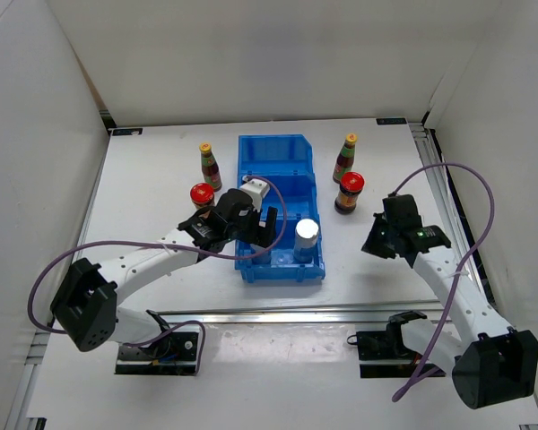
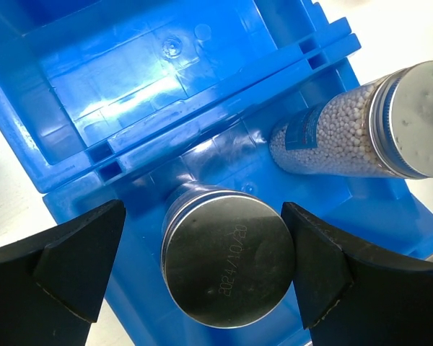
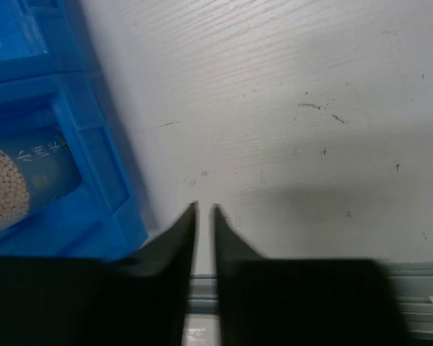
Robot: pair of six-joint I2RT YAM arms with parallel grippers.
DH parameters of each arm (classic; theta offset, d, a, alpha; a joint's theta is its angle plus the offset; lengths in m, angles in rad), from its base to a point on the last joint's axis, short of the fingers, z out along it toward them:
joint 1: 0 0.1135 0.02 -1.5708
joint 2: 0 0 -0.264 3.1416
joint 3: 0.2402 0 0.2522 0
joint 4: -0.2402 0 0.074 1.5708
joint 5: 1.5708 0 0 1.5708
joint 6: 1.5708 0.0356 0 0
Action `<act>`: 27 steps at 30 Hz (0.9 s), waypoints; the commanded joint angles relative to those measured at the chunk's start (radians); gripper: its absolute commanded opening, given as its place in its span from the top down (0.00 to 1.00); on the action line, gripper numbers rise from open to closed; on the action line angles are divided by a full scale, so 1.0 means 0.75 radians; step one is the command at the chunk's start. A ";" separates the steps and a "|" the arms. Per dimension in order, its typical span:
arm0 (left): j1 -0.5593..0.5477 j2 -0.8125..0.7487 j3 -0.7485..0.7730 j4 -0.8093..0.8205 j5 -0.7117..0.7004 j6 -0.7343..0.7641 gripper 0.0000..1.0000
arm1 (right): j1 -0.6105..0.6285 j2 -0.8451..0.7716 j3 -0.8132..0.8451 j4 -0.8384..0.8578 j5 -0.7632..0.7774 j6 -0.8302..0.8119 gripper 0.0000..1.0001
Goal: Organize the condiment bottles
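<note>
Over the near compartment of the blue bin [image 1: 278,157], my left gripper [image 1: 255,233] is open. In the left wrist view one silver cylinder [image 2: 227,267] stands upright between the spread fingers [image 2: 79,267], with a gap on its left side. The second silver cylinder [image 1: 306,234], filled with white beads [image 2: 332,140], stands beside it in the same compartment. Two yellow-capped bottles [image 1: 210,166] [image 1: 345,157] and two red-lidded jars [image 1: 202,194] [image 1: 350,191] stand on the table on either side of the bin. My right gripper [image 3: 205,209] hovers right of the bin, its jaws almost together and holding nothing.
The bin wall [image 3: 101,180] lies just left of my right gripper, and the bead cylinder [image 3: 22,180] shows behind it. White walls enclose the table on three sides. A metal rail [image 1: 278,315] runs along the near edge.
</note>
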 commanded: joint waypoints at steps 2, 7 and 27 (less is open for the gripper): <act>0.001 -0.059 -0.010 0.021 0.000 0.000 0.00 | -0.008 -0.008 -0.013 0.033 -0.044 -0.003 1.00; 0.001 -0.097 -0.010 0.021 -0.026 0.000 0.00 | -0.008 -0.022 -0.013 0.045 -0.062 -0.003 0.00; 0.001 -0.508 0.191 -0.173 -0.644 0.265 0.00 | -0.008 0.225 0.355 0.084 -0.025 -0.255 0.00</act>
